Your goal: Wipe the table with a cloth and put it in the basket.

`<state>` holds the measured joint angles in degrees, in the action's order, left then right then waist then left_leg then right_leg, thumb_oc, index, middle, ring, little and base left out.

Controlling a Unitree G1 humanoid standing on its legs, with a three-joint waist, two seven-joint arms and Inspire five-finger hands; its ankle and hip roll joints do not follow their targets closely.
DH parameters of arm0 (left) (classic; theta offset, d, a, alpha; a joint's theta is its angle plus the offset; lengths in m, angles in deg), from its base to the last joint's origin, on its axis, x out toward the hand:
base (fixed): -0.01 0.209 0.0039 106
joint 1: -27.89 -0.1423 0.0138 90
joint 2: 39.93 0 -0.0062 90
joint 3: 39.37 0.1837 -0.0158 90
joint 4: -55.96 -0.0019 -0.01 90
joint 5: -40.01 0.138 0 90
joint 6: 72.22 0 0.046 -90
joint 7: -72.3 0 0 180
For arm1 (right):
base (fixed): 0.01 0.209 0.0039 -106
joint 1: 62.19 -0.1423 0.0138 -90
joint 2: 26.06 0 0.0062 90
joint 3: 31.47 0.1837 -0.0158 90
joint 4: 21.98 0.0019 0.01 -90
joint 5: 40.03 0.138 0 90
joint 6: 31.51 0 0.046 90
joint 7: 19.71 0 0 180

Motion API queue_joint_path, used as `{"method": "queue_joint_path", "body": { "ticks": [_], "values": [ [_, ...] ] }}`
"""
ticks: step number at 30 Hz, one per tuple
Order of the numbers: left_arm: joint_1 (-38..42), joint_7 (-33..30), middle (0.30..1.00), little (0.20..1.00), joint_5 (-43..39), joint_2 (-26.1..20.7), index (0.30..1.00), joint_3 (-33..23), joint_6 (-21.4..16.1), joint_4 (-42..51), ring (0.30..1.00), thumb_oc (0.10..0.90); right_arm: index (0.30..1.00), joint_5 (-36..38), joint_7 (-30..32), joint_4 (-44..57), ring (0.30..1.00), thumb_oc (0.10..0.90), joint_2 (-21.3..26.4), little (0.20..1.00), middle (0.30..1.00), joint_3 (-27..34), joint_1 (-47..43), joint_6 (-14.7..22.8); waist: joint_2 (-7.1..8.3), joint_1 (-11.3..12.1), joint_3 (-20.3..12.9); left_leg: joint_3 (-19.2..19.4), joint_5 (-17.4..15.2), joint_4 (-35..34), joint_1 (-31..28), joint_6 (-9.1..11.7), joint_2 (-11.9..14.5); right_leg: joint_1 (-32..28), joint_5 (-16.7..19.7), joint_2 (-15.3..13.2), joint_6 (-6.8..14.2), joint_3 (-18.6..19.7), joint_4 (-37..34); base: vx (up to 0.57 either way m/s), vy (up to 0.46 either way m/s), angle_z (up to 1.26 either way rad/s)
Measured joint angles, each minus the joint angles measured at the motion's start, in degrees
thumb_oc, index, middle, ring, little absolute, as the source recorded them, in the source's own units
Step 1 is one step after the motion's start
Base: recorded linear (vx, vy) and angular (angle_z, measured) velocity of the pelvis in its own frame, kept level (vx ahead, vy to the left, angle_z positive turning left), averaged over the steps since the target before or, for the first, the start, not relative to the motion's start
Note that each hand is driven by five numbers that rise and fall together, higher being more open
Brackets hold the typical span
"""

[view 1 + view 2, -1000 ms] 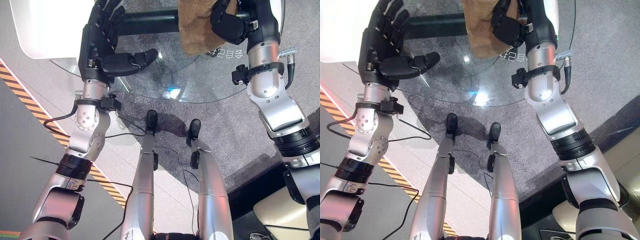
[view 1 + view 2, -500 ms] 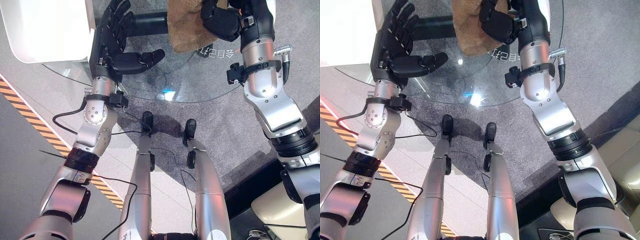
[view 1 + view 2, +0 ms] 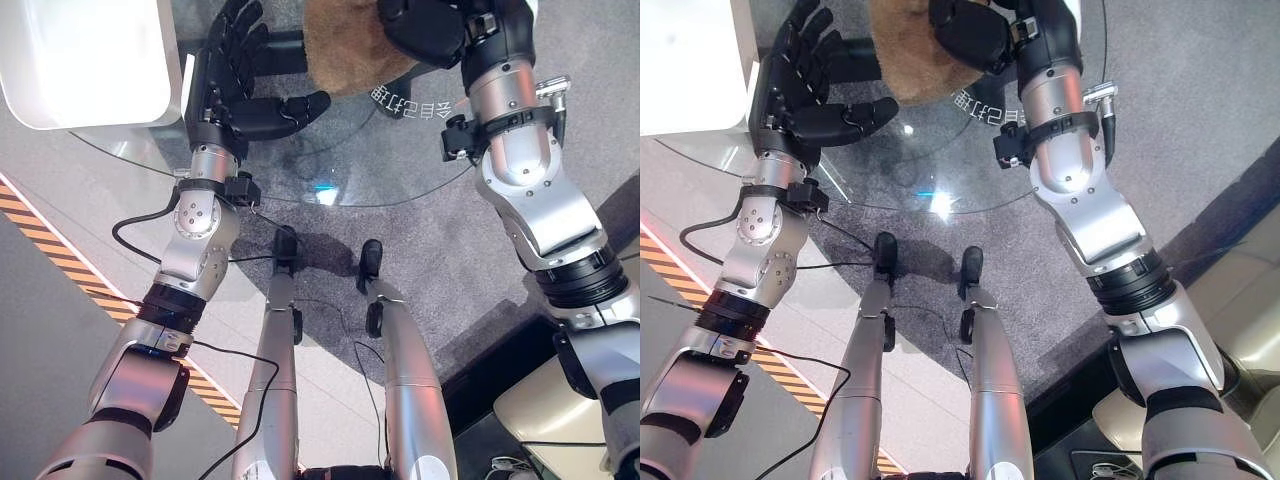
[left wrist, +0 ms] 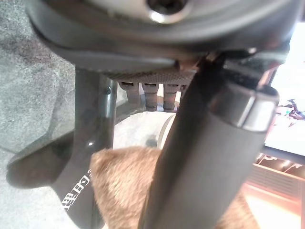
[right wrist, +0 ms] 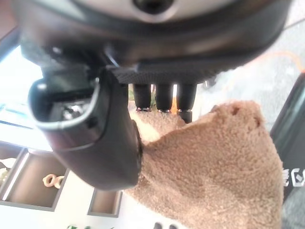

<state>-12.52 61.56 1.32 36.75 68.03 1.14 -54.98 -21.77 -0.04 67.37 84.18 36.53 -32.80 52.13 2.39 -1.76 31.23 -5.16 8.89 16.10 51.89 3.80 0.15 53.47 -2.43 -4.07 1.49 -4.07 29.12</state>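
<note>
Right hand [image 3: 430, 28] clamped on brown cloth [image 3: 340, 50], above the round glass table [image 3: 400, 170]. Left hand [image 3: 235, 85] spread, fingers straight, above table's left edge.

— You'll find the cloth [image 3: 345, 45] cut off by the top edge, as is the right hand [image 3: 425, 28]; its grip can't be read.

— And the glass table [image 3: 400, 150]?

— You lose its far side beyond the frame.
</note>
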Motion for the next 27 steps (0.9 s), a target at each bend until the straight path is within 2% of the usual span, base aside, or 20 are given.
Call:
{"method": "queue_joint_path", "body": {
  "ticks": [10, 27],
  "values": [
    [2.81, -0.1, 0.9, 0.9, 0.07, 2.03, 0.9, 0.05, 0.0, -1.07, 0.9, 0.8, 0.3, 4.48, -2.39, 0.11, 0.3, 0.1, -1.04, 0.2, 0.3, -2.63, -0.85, 0.74, 0.02, -0.24, 0.01, 0.19, 0.0, 0.01, -0.24, 0.01, 0.31, -0.28, 0.39, 0.32, -0.05, 0.18, -0.36, 0.0, -0.003, -0.01],
    [4.82, -2.52, 0.9, 0.9, 0.79, 3.96, 0.9, 0.04, 0.0, -3.94, 0.9, 0.8, 0.3, 5.72, -4.94, 0.11, 0.3, 0.1, -2.34, 0.2, 0.3, -2.94, -1.26, 1.28, 0.37, -0.81, 0.01, 0.3, -0.21, -0.16, -0.8, 0.22, 0.65, -0.79, 0.48, 0.7, -0.15, 0.41, -0.67, 0.0, 0.0, 0.0]
  ]
}}
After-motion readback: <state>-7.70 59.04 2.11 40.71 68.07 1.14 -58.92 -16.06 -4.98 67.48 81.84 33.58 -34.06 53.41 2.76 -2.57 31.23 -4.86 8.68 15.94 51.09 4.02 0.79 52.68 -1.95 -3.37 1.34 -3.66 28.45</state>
